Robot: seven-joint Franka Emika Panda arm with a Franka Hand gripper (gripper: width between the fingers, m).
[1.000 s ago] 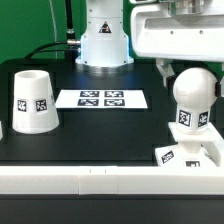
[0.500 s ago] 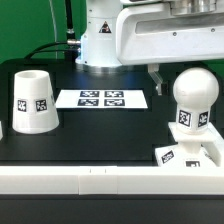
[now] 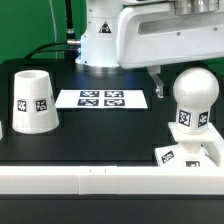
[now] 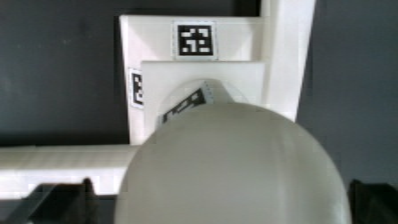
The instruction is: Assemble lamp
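Observation:
The white bulb (image 3: 193,100) stands upright with its round head up on the small square stepped base (image 3: 186,154) at the exterior view's right, near the table's front edge. The tapered shade (image 3: 33,101) stands apart at the exterior view's left. My gripper (image 4: 210,205) is open and hangs over the bulb. One dark finger (image 3: 157,86) shows beside the bulb's head; the other is hidden. In the wrist view the bulb's head (image 4: 222,160) fills the space between my two dark fingertips (image 4: 54,203), with the tagged base (image 4: 192,55) beyond it. Whether the fingers touch the bulb I cannot tell.
The marker board (image 3: 102,99) lies flat on the black table between the shade and the bulb. A white rail (image 3: 100,181) runs along the table's front edge, just in front of the base. The robot's white pedestal (image 3: 103,45) stands behind the marker board.
My gripper has turned in place. The bulb, base and shade have not moved.

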